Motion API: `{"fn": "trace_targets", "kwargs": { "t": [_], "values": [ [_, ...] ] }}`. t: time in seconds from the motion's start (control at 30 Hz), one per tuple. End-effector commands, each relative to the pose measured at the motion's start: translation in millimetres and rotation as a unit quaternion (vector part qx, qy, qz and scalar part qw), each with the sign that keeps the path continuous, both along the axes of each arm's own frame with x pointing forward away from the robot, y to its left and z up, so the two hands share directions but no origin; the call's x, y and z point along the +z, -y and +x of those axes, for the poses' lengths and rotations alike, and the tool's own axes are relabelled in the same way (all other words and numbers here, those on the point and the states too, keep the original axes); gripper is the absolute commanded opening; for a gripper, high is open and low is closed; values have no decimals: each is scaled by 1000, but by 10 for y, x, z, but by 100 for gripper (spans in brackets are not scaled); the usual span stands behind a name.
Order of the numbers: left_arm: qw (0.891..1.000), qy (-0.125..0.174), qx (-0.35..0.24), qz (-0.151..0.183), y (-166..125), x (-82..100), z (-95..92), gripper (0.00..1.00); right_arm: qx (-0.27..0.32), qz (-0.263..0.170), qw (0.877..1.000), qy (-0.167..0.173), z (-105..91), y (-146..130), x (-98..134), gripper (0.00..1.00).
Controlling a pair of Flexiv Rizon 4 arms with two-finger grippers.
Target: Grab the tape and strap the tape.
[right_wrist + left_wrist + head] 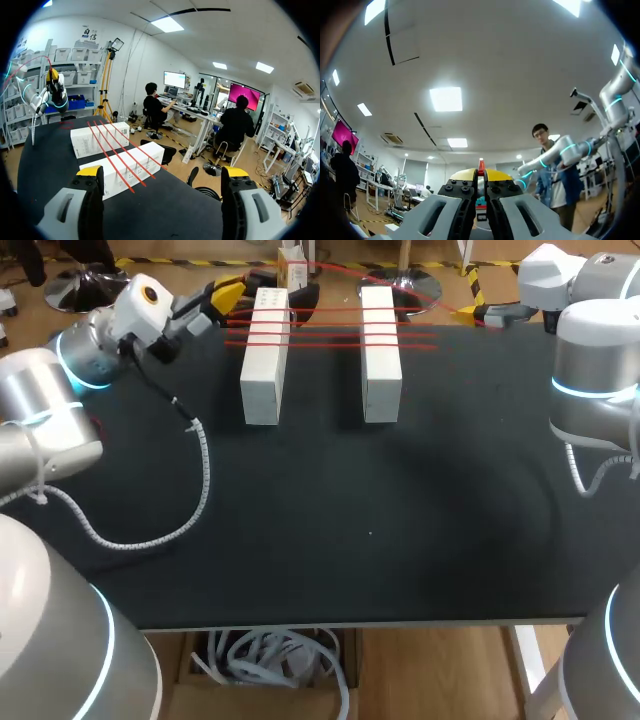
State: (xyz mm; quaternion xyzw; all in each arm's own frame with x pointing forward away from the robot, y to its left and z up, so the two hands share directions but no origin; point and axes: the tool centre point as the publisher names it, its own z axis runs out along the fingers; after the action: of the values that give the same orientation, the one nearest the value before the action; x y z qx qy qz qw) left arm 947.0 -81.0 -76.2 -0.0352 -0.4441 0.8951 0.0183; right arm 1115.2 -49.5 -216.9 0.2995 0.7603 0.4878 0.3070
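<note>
**Ann:** Tape (330, 335): where is it, seen from above?

**Ben:** It is red. It runs side to side in lines over two white blocks (265, 355). The left gripper (232, 290) is right at its left end. The right gripper (468, 313) sits just past the other end.

**Ann:** And the left wrist view?

**Ben:** The fingers are pressed together, pinching a red bit of tape (481, 164).

**Ann:** The right wrist view?

**Ben:** Those fingers (90, 172) stand wide apart and hold nothing. The tape lies ahead, on the blocks. The left arm looks farther away.
</note>
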Motion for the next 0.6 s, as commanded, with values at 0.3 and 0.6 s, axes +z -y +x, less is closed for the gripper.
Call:
{"fn": "trace_targets", "kwargs": {
  "t": [0.3, 0.6],
  "values": [
    [1000, -10, 9, 9, 3, 198, -112, 0, 0, 0, 1000, 0, -3, 1, 2, 100],
    [1000, -13, 11, 10, 40, 168, -104, 0, 0, 0, 1000, 0, -3, 1, 2, 100]
  ]
}}
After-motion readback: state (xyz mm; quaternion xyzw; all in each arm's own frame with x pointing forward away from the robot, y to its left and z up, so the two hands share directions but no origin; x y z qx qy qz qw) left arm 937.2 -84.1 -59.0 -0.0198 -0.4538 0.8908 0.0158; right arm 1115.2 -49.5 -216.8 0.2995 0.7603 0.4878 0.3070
